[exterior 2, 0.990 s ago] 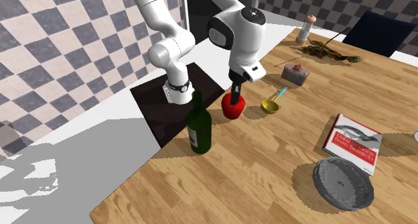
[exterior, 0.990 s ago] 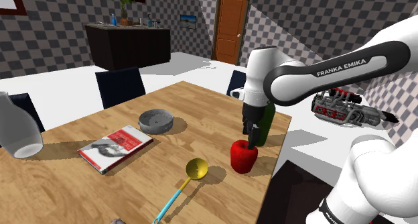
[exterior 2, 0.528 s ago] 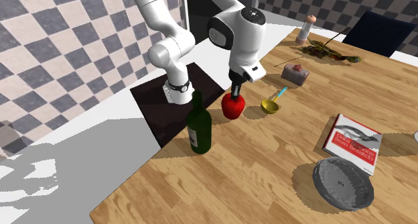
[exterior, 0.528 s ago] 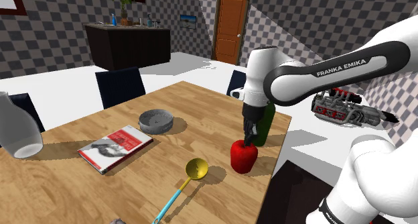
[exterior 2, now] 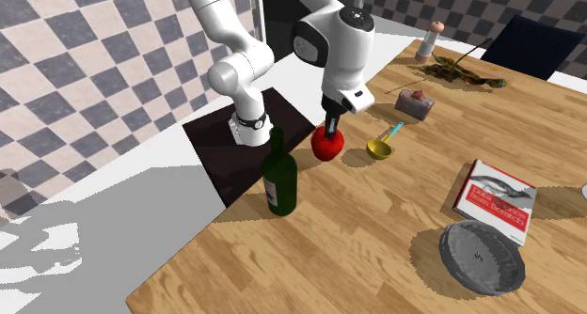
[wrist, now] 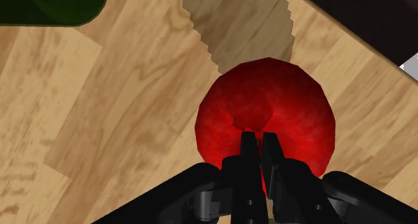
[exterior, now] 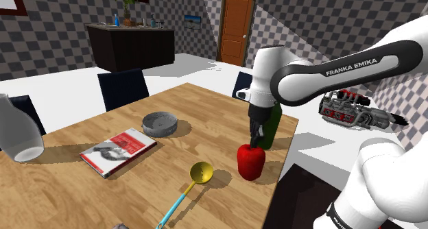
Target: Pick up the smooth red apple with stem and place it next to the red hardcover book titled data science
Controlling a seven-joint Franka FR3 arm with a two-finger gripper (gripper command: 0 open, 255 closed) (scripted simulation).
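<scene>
Jaws: all but pressed together, pinching the red apple [wrist: 268,119] right at its top dimple, arm coming straight down on it.
Apple: near the counter's [exterior: 82,186] right edge in the shoulder view, well apart from the red book [exterior: 118,151] off to the left.
In the way: yellow ladle [exterior: 200,172], its bowl lying between apple and book, blue handle running toward the near edge.
Close by: dark green wine bottle [exterior: 273,128], upright just beyond the apple, not touching.
Containers: grey round pan [exterior: 159,123] near the book's far corner; white jug [exterior: 17,135] at the shoulder view's left edge, contents can't be told.
</scene>
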